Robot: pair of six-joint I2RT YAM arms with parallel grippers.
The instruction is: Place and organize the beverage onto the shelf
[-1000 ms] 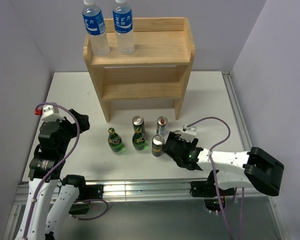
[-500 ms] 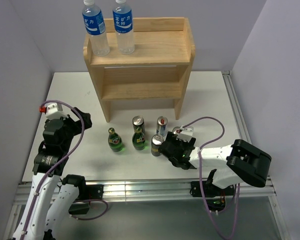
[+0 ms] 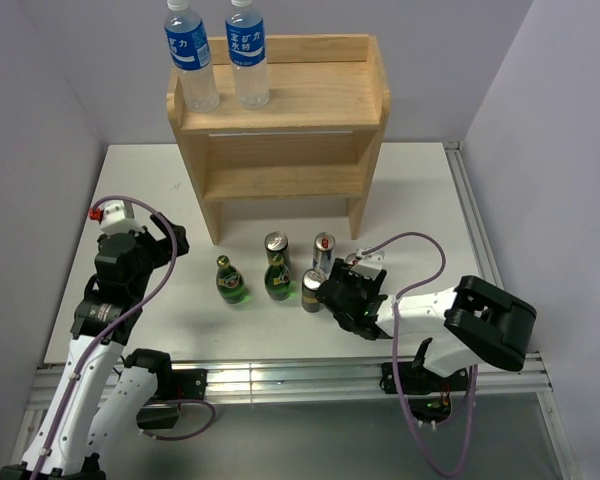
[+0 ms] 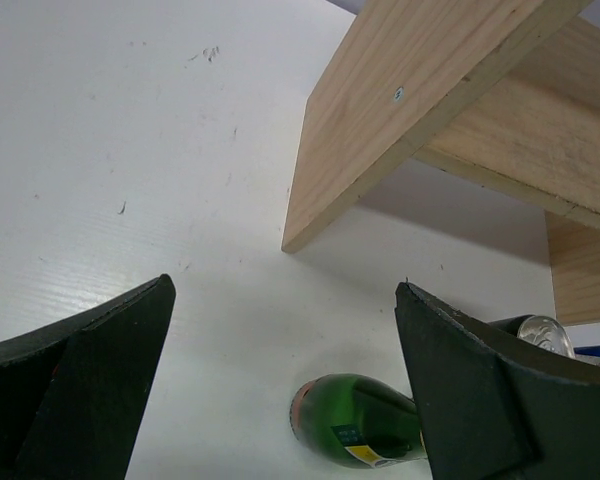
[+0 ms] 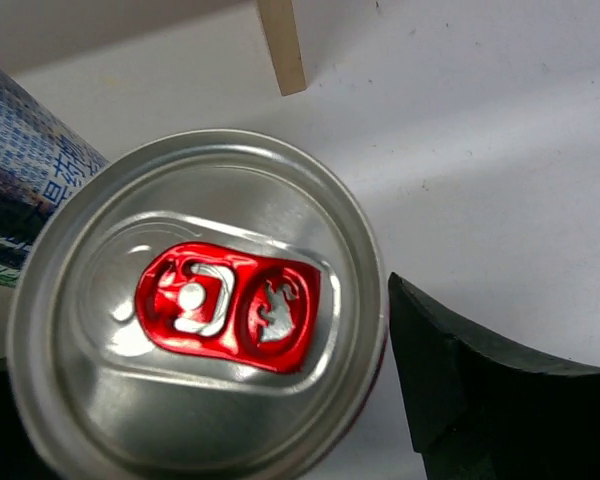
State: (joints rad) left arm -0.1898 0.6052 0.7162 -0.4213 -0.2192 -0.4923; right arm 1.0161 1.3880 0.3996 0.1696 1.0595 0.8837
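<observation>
**A:** Right gripper (image 3: 328,292) first: what has it got?

**B:** Its jaws straddle a drinks can with a red tab (image 5: 200,310). One finger (image 5: 480,400) sits just beside the rim. Whether the pads actually press the can's wall, I cannot tell.

**A:** How does the can stand?

**B:** Upright on the white table (image 3: 420,200), long axis vertical, so the wrist camera looks down onto its lid. A blue-and-white can (image 5: 25,150) is just beside it.

**A:** And the shelf, from there?

**B:** The wooden shelf (image 3: 280,130) lies beyond the can, toward the far wall. The foot of one side panel (image 5: 282,45) shows just past the lid. Two water bottles (image 3: 191,55) stand at the left of the top board, with room to their right.

**A:** Which arm should carry it?

**B:** The right, I judge, since it is already at the can. The lift would go straight up, then away from the arm bases. The left gripper (image 4: 280,290) hangs well apart, jaws wide with nothing between them, and a green bottle (image 4: 360,420) is ahead of it.
</observation>
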